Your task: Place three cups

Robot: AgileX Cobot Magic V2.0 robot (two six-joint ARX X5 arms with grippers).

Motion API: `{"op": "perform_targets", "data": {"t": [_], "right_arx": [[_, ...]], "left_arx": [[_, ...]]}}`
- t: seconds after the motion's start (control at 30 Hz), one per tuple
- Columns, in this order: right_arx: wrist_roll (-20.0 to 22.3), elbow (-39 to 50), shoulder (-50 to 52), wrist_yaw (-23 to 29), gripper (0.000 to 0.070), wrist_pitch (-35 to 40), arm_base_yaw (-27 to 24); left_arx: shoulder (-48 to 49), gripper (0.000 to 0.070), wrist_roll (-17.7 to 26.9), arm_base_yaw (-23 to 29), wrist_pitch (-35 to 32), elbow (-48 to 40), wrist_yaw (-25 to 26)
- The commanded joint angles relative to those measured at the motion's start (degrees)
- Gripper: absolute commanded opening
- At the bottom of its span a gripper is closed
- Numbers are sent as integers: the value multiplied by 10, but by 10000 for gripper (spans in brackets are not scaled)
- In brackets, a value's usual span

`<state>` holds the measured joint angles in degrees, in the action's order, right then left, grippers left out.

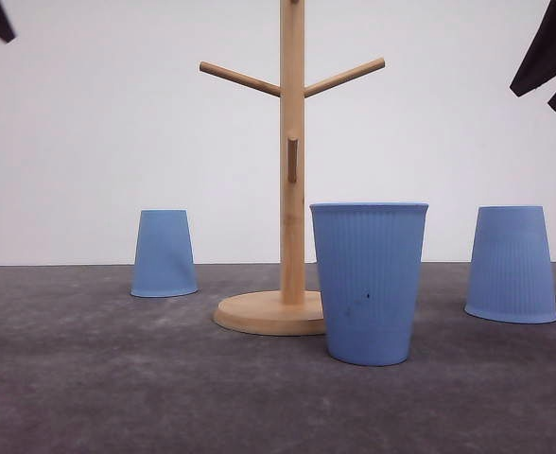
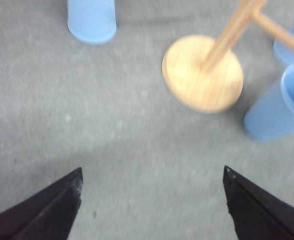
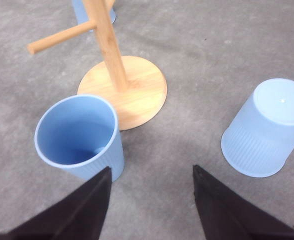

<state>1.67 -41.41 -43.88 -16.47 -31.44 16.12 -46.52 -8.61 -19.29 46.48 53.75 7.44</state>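
Three cups and a wooden stand (image 1: 292,189) on a grey worktop (image 1: 89,378); neither arm holds anything. Left cup (image 1: 164,253), left of centre in the front view, stands inverted, base up, mouth on the worktop, well apart from the stand. Middle cup (image 1: 369,282), lower centre, stands upright with its mouth up, just beside the stand's round base; contact with the base cannot be told. Right cup (image 1: 511,264), at the right edge, is inverted like the left one. Each cup's long axis is vertical, the taper narrowing upward on the two inverted cups and downward on the upright one. Left gripper (image 2: 152,200): fingers spread wide, empty, above bare worktop. Right gripper (image 3: 152,200): fingers apart, empty, above the gap between middle cup and right cup. Judged progress: no peg of the stand carries a cup, so if the stand is the target, all three placements remain; no grasp has begun.
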Motion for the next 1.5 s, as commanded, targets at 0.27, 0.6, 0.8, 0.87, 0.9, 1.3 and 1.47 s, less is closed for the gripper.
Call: {"op": "perform_targets", "data": {"t": [0.27,0.6,0.8,0.87,0.9,1.3,1.47], "right_arx": [[0,-7,-1,0,329,17,3],[-1,-7,-1,0,329,19,12],[-1,-7,-1,0,329,20,14],[-2,-7,-1,0,329,21,14],[-2,-7,-2,0,329,21,14],[-1,-7,-2,0,328,23,14],[-1,-7,-2,0,328,23,14]], "left_arx": [[-192,548,-27,6,-175,51,-2],[-443,554,-24,42,-207,219,-1],[-548,556,-18,55,-219,311,-1],[-573,556,-9,55,-229,331,-1],[-585,556,-6,55,-233,340,-2],[-679,562,0,55,-324,359,-19],[-714,563,0,54,-349,359,-19]]}}
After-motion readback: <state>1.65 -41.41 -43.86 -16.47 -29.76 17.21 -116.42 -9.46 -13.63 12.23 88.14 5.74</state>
